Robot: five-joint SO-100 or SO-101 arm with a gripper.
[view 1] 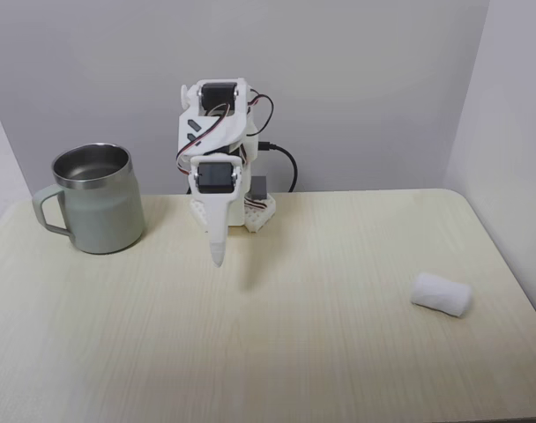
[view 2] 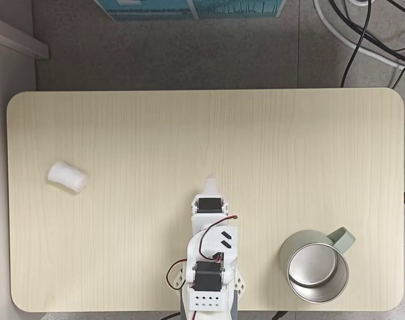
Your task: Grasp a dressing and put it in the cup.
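At the table's rear edge the arm sits folded, gripper [view 1: 217,254] pointing down, fingers apparently pressed together — holding nothing. Dressing [view 1: 442,293] lies on its side, well apart toward the right; cup [view 1: 98,198] stands upright far left — nothing grasped yet.

a pale wood-grain table [view 2: 189,127], black cables [view 2: 362,33] and a blue box [view 2: 189,8] on grey floor.
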